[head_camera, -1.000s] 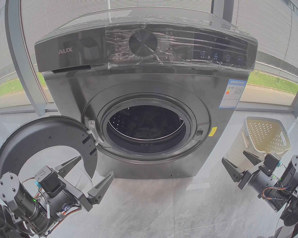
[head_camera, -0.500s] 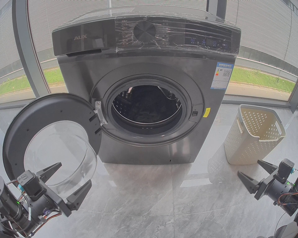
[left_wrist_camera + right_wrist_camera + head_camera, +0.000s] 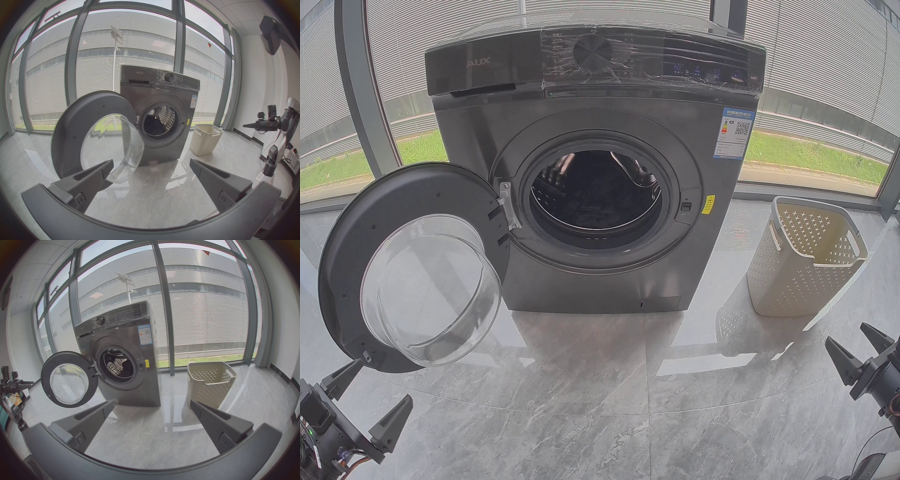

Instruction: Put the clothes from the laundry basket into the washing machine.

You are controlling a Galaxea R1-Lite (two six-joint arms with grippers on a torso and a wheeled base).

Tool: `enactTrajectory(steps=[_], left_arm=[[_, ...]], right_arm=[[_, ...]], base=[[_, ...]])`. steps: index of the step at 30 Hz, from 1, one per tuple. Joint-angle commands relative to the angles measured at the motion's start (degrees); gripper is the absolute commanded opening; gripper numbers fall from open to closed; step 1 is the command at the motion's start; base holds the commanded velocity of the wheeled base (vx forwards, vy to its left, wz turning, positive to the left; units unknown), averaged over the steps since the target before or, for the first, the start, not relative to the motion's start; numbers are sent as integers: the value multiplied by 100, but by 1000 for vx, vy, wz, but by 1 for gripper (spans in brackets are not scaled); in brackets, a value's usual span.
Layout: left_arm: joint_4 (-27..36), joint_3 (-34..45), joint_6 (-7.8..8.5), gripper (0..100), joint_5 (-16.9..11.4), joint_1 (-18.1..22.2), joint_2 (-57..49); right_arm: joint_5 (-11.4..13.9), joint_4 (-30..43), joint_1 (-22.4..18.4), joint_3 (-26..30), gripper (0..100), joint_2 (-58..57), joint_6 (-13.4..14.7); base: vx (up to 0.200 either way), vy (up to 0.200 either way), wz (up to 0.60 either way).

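Judging by the laundry basket (image 3: 781, 275) seen bare beside the washing machine (image 3: 600, 115) and dark clothes (image 3: 594, 203) in its drum, loading is reckoned done; left gripper (image 3: 384, 380) and right gripper (image 3: 845, 332) are held wide open, empty, drawing back with the door (image 3: 394, 194) left open.

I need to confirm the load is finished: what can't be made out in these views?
1. Floor of the cream perforated plastic laundry basket: in the head and right wrist views its own near wall hides it, so whether anything is left inside cannot be told.
2. Inside the steel drum of the grey front-loading washing machine: in the head view it is in deep shadow; the dark shapes are not identifiable.
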Motion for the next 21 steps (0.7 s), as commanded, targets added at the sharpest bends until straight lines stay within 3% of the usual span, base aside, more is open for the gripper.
enactTrajectory(steps=[1, 4, 8, 12, 14, 15, 16, 19, 21], left_arm=[[1067, 99, -61, 100, -74, 801, -1788], [1498, 99, -25, 100, -126, 1232, -2017], [1700, 99, 1, 100, -135, 1645, -2237], [2060, 99, 98, 100, -619, 2093, -2623], [2333, 99, 124, 100, -803, 2234, -2826], [2359, 99, 124, 100, -821, 2243, -2843], [2711, 99, 203, 100, -873, 2427, -3001], [2816, 99, 186, 100, -882, 2673, -3036], [2772, 99, 317, 100, -838, 2761, -3045]], right_arm=[[18, 1309, -570, 101, 100, -1854, -52], [115, 1819, -992, 101, 100, -2662, -263], [458, 2346, -1458, 101, 100, -3497, -544], [1108, 3673, -2020, 101, 100, -4692, -649], [1416, 4139, -2231, 92, 100, -5044, -641], [1451, 4174, -2249, 84, 100, -5070, -641], [1662, 4376, -2425, 13, 100, -5185, -588], [1469, 4359, -2425, 13, 100, -5185, -649], [1047, 4429, -2425, -4, 100, -5185, -825]], base=[[0, 0, 0], [0, 0, 0], [0, 0, 0], [0, 0, 0], [0, 0, 0], [0, 0, 0], [0, 0, 0], [0, 0, 0], [0, 0, 0]])
